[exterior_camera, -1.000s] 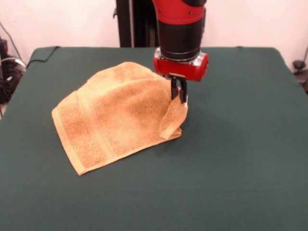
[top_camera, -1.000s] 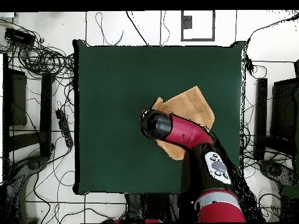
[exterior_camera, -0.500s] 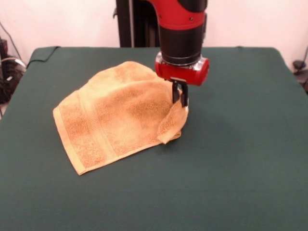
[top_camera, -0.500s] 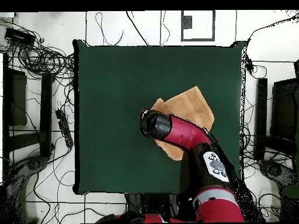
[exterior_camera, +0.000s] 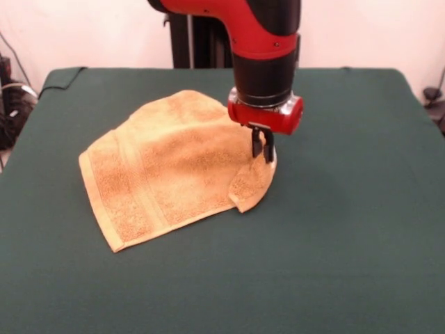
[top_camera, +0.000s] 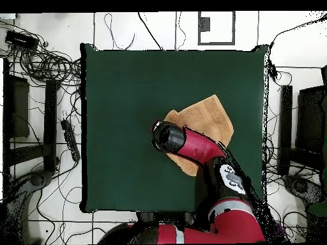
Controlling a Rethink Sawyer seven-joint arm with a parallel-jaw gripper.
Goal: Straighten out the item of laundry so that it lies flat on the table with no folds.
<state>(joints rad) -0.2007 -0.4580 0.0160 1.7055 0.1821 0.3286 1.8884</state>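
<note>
The item of laundry [exterior_camera: 163, 163] is an orange-tan terry towel lying on the dark green table [exterior_camera: 348, 229], left of centre in the front view. Its right corner is lifted and folded over itself. My gripper [exterior_camera: 263, 147] is shut on that raised corner, just above the table. A woven band runs along the towel's left edge. In the overhead view the towel [top_camera: 207, 118] shows right of centre, and the arm's wrist covers the gripper and the held corner.
Cables [top_camera: 45, 64] and dark equipment lie on the floor around the table in the overhead view. The black pedestal column [exterior_camera: 189, 33] rises behind the table's far edge.
The gripper has moved slightly right and down with the corner, drawing the fold outward. The towel's right side now lies lower and wider.
</note>
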